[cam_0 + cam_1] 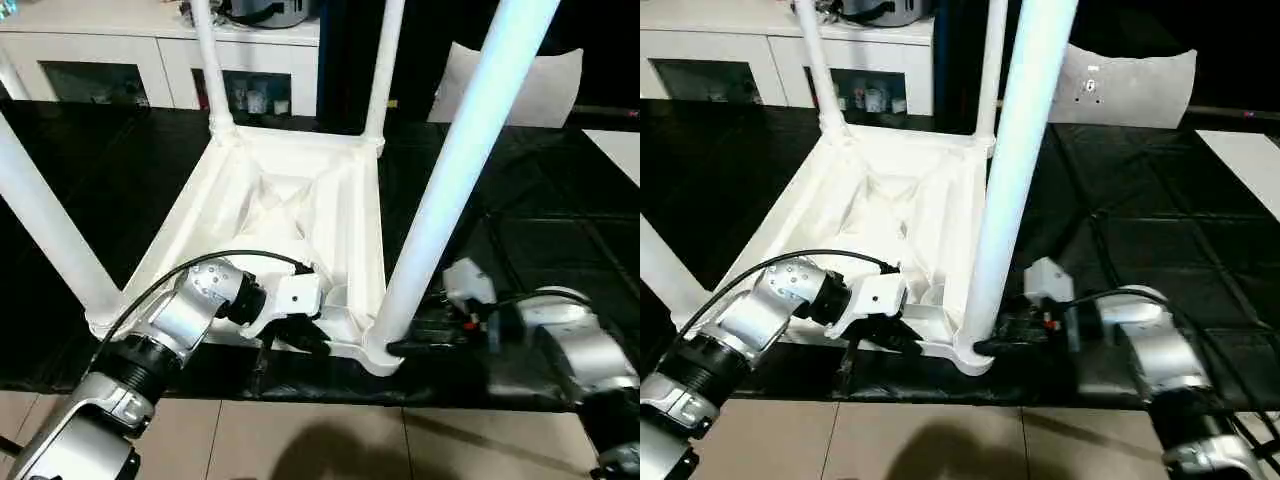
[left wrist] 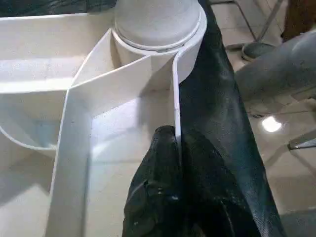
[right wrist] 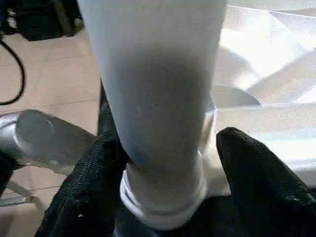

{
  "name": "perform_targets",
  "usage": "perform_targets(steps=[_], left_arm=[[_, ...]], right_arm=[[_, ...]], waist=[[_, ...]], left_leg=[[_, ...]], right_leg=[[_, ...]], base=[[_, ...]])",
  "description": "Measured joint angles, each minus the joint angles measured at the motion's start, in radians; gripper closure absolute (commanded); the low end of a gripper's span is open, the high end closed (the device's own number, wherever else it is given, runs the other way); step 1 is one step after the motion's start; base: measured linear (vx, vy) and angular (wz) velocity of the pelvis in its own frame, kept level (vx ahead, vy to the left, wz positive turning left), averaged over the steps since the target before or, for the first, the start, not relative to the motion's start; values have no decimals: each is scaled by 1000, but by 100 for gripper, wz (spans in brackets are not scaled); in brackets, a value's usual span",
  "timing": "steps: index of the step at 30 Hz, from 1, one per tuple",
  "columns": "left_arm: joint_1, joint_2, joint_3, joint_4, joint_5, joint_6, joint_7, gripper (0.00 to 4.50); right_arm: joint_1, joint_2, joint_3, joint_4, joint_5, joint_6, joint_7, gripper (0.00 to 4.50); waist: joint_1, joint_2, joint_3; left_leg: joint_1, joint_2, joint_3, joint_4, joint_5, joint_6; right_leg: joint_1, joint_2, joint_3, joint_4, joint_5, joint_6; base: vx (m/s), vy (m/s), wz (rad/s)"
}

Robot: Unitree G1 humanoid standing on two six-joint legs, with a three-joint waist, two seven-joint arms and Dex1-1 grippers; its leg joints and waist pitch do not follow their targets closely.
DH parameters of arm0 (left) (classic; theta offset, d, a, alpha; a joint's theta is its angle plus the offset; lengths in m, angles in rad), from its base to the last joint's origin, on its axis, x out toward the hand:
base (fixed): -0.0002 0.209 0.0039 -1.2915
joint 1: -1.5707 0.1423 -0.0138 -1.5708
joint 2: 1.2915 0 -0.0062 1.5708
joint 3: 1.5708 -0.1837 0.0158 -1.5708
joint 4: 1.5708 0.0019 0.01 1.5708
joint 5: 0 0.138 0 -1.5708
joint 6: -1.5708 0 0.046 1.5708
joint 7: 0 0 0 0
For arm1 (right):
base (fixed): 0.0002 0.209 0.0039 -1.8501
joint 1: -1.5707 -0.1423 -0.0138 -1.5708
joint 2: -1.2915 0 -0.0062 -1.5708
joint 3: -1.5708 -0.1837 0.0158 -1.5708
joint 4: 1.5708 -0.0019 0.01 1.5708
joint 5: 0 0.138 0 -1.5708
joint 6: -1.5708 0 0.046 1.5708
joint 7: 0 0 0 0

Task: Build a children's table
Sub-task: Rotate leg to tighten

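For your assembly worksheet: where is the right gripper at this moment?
In the left eye view, the right gripper is at the near right corner of the upturned tabletop, its fingers either side of that corner leg's base.

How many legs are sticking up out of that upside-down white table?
4. One leg at the near right corner, one at the near left, one at the far left, one at the far right. None seems hidden.

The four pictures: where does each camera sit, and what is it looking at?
Left and right eye views: on the head, looking down at the upturned table over both silver forearms.
Left wrist view: along the left gripper, pinching the table's rim.
Right wrist view: right gripper around the near leg.
All share that corner.
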Motion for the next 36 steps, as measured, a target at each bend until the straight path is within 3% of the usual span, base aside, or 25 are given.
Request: perform_targets(steps=[9,21,27,30,32,34,36], left_arm=[[1,5,-5,-10,-1,-1,-2,450],[1,-1,-6,-8,-8,0,-7,450],[-6,-34,18,23,-15,67,20,450],[-39,-66,40,73,12,130,119,450],[-54,-95,57,110,20,161,175,450],[-68,-133,67,138,23,191,235,450],[-84,-170,78,169,28,213,289,450]], right_arm=[[-11,2,19,11,-1,-1,40,249],[14,-7,16,-13,15,12,40,257],[84,18,-19,-109,26,123,-70,257],[92,83,-55,-136,-4,199,-256,257],[102,132,-86,-148,-22,237,-371,257],[105,163,-107,-155,-44,256,-473,257],[104,193,-124,-159,-74,266,-556,258]], waist=[[1,-1,0],[5,-1,0],[4,0,0],[-10,0,0],[-32,1,1],[-57,12,0],[-72,18,0]], left_leg=[[0,0,0,0,0,0],[0,0,0,0,0,0],[4,0,0,0,1,-2],[12,1,0,0,2,-10],[16,5,-1,0,2,-11],[17,19,-4,0,2,-11],[15,27,-4,0,2,-11]], right_leg=[[0,0,0,0,0,0],[0,0,0,-1,0,0],[5,0,0,-1,1,1],[12,1,-3,-3,1,2],[19,4,-8,-12,3,4],[33,5,-32,-40,5,8],[42,6,-44,-54,7,11]], base=[[0,0,0],[0,0,0],[0,0,0],[0,0,0],[0,0,0],[0,0,0],[0,0,0]])
